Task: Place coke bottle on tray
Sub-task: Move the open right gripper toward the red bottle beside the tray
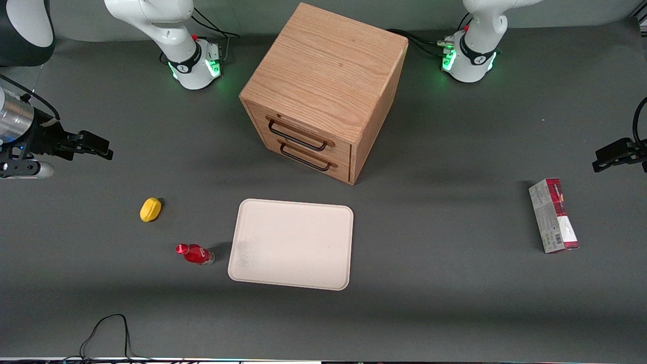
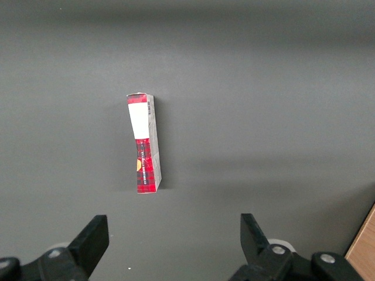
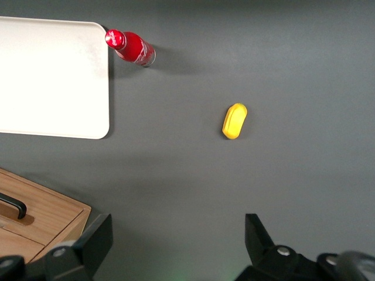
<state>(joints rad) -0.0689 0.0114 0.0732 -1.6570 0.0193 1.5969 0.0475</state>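
The coke bottle, tiny with a red cap and red label, stands upright on the dark table just beside the cream-beige tray, on the working arm's side of it. The tray lies flat in front of the wooden drawer cabinet and holds nothing. My right gripper hangs open and empty high above the table at the working arm's end, farther from the front camera than the bottle and well apart from it.
A wooden drawer cabinet with two black-handled drawers stands mid-table. A yellow lemon-like lump lies between my gripper and the bottle. A red-and-grey carton lies toward the parked arm's end.
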